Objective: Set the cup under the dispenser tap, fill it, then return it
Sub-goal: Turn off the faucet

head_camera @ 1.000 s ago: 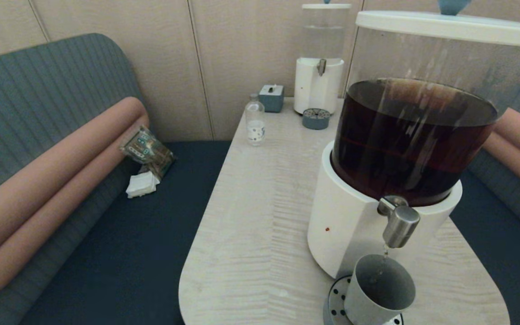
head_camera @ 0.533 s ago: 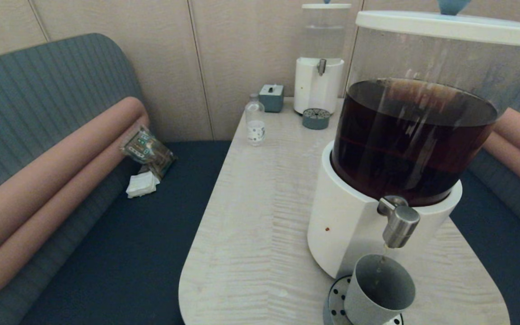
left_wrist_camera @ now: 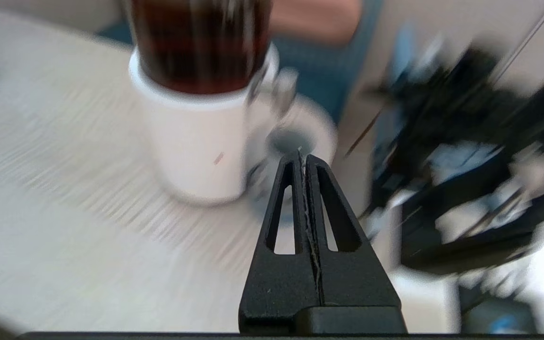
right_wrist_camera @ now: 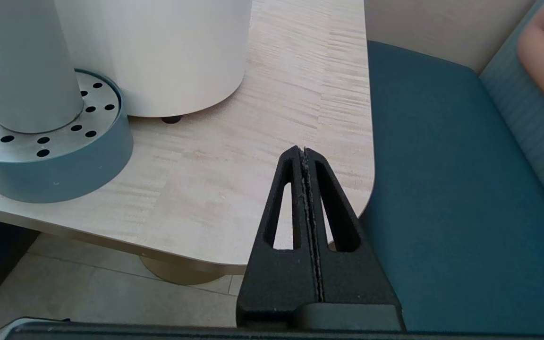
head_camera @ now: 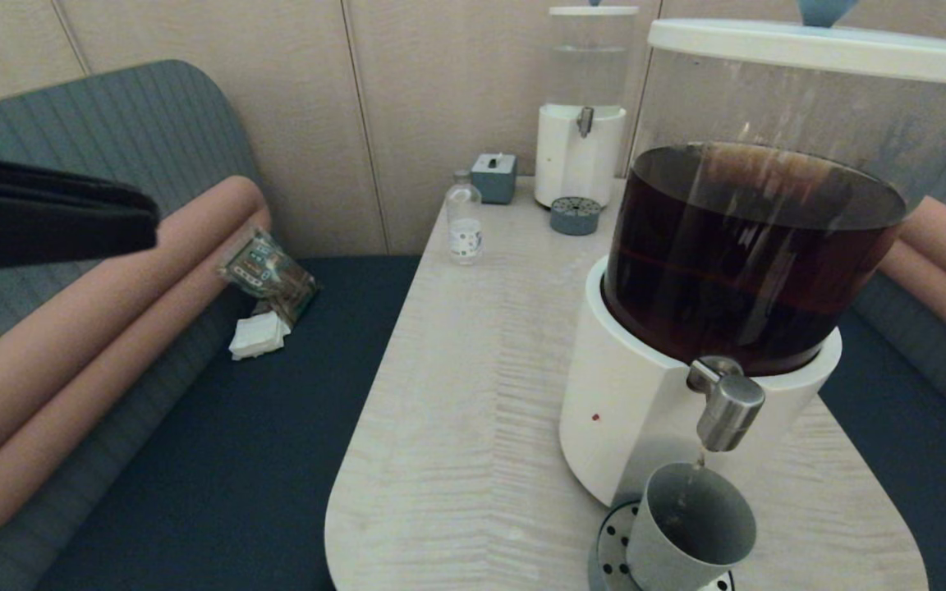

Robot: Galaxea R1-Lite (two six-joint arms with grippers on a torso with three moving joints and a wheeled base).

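At the far left of the head view we see our left gripper (head_camera: 140, 234), a dark bar up in the air over the bench seat (head_camera: 218, 460), well apart from the table (head_camera: 456, 427). Its own camera shows its two fingers pressed together with nothing between them. Next comes a snack bag (head_camera: 268, 275) and a white napkin (head_camera: 258, 335) on the seat. The table has lots of bare room on its left half. At its far end stand a small bottle (head_camera: 465, 222), a little box (head_camera: 493, 178) and a smaller dispenser (head_camera: 581, 107).

Toward the right, the big dispenser (head_camera: 629, 410) fills the table. The cup (head_camera: 686, 533) stands on the holed drip tray (head_camera: 608, 546), right under the dispenser tap (head_camera: 727, 406).

The right wrist view shows our right gripper (right_wrist_camera: 304, 151). It hangs low by the table's rounded edge, fingers together, holding nothing, near the tray.
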